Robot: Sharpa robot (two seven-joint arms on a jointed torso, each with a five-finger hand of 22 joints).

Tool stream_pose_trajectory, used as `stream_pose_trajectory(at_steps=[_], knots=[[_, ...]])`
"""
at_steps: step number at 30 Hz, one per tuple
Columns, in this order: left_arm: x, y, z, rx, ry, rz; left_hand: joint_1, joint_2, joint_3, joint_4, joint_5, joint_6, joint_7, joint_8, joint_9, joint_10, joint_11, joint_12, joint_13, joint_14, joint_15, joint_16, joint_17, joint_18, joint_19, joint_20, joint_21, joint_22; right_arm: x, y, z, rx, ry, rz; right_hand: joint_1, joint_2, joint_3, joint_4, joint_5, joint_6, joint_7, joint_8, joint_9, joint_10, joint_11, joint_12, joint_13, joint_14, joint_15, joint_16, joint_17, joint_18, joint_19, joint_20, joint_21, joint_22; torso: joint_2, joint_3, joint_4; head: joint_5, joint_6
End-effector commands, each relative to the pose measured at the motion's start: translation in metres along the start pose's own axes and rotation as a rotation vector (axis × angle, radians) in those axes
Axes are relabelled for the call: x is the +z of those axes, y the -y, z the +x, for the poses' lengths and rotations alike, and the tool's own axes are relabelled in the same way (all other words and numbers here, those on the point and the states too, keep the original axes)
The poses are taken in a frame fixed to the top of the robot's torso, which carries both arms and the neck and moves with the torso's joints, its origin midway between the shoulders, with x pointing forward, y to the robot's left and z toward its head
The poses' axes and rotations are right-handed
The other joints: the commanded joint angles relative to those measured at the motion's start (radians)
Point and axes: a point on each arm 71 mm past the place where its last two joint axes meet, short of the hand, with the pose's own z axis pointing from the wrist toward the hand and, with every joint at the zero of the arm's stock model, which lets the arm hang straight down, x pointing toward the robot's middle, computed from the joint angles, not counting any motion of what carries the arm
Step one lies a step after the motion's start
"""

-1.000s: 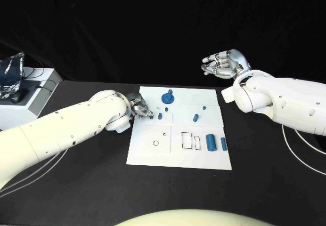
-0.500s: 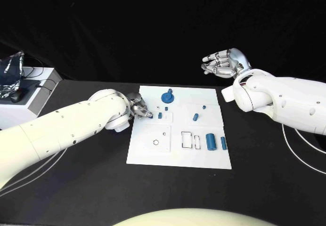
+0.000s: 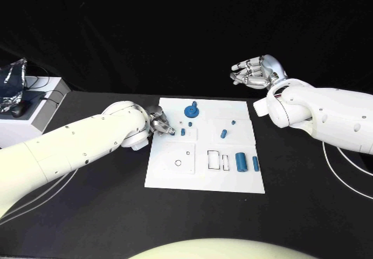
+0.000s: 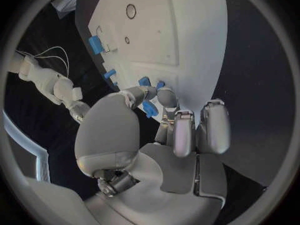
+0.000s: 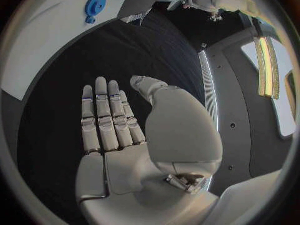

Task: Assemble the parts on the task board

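The left silver hand [image 3: 161, 125] is down at the left edge of the flat white task board [image 3: 175, 175], and in the left wrist view it's got a small blue plastic piece [image 4: 149, 108] pinched between its thumb and fingertips [image 4: 167, 98], just beside two more small blue pegs [image 4: 150, 82] standing in the board. The right silver hand [image 3: 255, 73] hangs up past the board's far right corner, well apart from everything, fingers loosely spread with nothing in them.

Further out there's the round blue gear-like disc [image 3: 192, 112] near the far edge, a slanted blue peg [image 3: 223, 134] mid-board, and two blue cylinders [image 3: 247, 163] lying on their sides by the rectangular slots.

My worry: that pinch looks pretty shallow, so the piece could tilt or pop out when it's pressed down. Fingers could also bump the neighbouring pegs.
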Motion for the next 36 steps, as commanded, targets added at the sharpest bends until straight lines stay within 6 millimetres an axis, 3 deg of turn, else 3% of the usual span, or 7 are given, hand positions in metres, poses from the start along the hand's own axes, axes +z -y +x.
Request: stream_pose_trajectory(at_steps=[1,9,28,33,36], knots=[[0.0012,0.0015,0.0039,0.022,-0.022,-0.003,0.003,0.007,0.144,-0.148,0.002,0.021,-0.017,0.002,0.005,0.006,0.0,-0.005,-0.001,0.084,-0.007,0.005,0.189,-0.008,0.002,0.0,-0.001,0.056,-0.0003,-0.0016,0.0016,-0.001,-0.015,-0.018,-0.011,0.002,0.0,0.004,0.003,-0.001,0.005,0.004,0.002,-0.006,-0.002,-0.005,-0.001,-0.002,0.005,-0.006,-0.001,0.007,-0.001,0.006,-0.005,-0.001,0.001,0.0,-0.0005,-0.001,-0.001],[0.0036,0.0056,0.0068,0.037,-0.047,-0.002,0.003,0.008,0.144,-0.148,0.0,0.021,-0.017,0.001,0.005,0.006,0.001,-0.006,-0.001,0.084,-0.007,0.005,0.19,-0.008,0.002,0.0,-0.002,0.056,0.0,-0.0019,0.0022,0.0,-0.016,-0.019,-0.012,0.003,-0.003,0.006,0.004,-0.001,0.006,0.004,0.002,-0.007,-0.002,-0.005,-0.005,-0.004,0.006,-0.01,-0.003,0.008,-0.003,0.007,-0.005,-0.005,0.002,0.0012,-0.0008,-0.001,-0.004],[0.008,0.0091,0.0139,0.093,-0.148,-0.018,0.004,0.008,0.14,-0.149,-0.005,0.02,-0.016,0.0,0.004,0.008,0.001,-0.005,0.003,0.085,-0.006,0.008,0.196,-0.007,-0.001,0.0,-0.004,0.053,0.0004,-0.0022,0.003,0.0,-0.018,-0.018,-0.011,0.003,-0.004,0.006,0.004,-0.001,0.006,0.004,0.002,-0.007,-0.002,-0.005,-0.006,-0.004,0.006,-0.011,-0.004,0.008,-0.003,0.008,-0.005,-0.007,0.0,-0.0004,-0.0001,-0.004,-0.013],[0.0087,0.0079,0.012,0.085,-0.132,-0.021,-0.011,0.014,0.097,-0.13,-0.015,0.015,-0.018,-0.007,0.005,0.011,0.002,-0.014,-0.001,0.083,-0.005,0.004,0.187,-0.006,-0.007,0.001,-0.011,0.047,0.0002,-0.002,0.0026,0.0,-0.017,-0.018,-0.011,0.003,-0.004,0.006,0.004,-0.001,0.006,0.004,0.002,-0.007,-0.001,-0.005,-0.007,-0.005,0.006,-0.011,-0.005,0.008,-0.003,0.008,-0.005,-0.007,-0.001,-0.0014,0.0004,-0.006,-0.011],[0.0085,0.0061,0.0098,0.075,-0.114,-0.023,-0.042,0.017,0.004,-0.079,-0.02,0.007,-0.024,-0.025,-0.003,-0.012,-0.001,-0.043,-0.041,0.077,-0.009,-0.006,0.164,-0.003,-0.013,-0.002,-0.021,0.038,0.0001,-0.0018,0.0022,-0.001,-0.016,-0.017,-0.012,0.002,-0.005,0.006,0.004,-0.003,0.007,0.002,0.002,-0.008,-0.001,-0.005,-0.008,-0.005,0.007,-0.012,-0.005,0.008,-0.003,0.008,-0.005,-0.008,-0.001,-0.0018,0.0008,-0.007,-0.009]])
